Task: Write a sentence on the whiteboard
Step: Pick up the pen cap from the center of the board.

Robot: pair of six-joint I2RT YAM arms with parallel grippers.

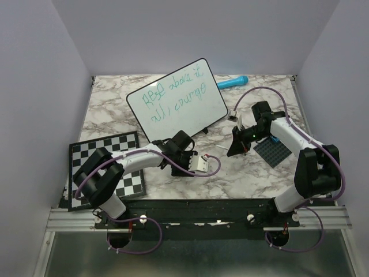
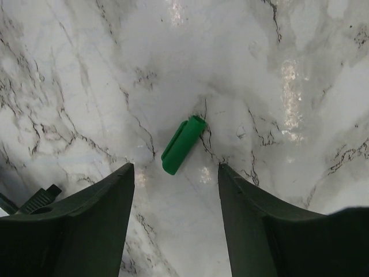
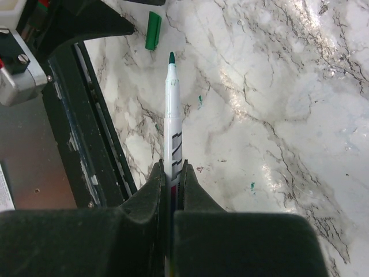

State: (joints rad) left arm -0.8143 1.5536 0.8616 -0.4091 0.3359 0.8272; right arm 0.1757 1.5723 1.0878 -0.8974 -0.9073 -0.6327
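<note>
The whiteboard [image 1: 176, 98] stands tilted at the back of the marble table. The sentence [image 1: 176, 99] runs across it in two lines of green handwriting. My right gripper [image 3: 172, 165] [image 1: 236, 147] is shut on a white marker [image 3: 172, 115], whose bare green tip points out over the table. A green marker cap [image 2: 183, 144] [image 3: 153, 30] lies flat on the marble. My left gripper [image 2: 176, 165] [image 1: 199, 160] hovers over the table, open, with the cap just beyond its fingertips and nothing between them.
A black-and-white checkerboard [image 1: 106, 164] lies at the near left. A dark gridded plate [image 1: 274, 153] sits by the right arm and a blue object [image 1: 232, 82] lies behind the board. A black rail [image 1: 202, 208] lines the near edge. Small green spots [image 3: 200, 99] mark the marble.
</note>
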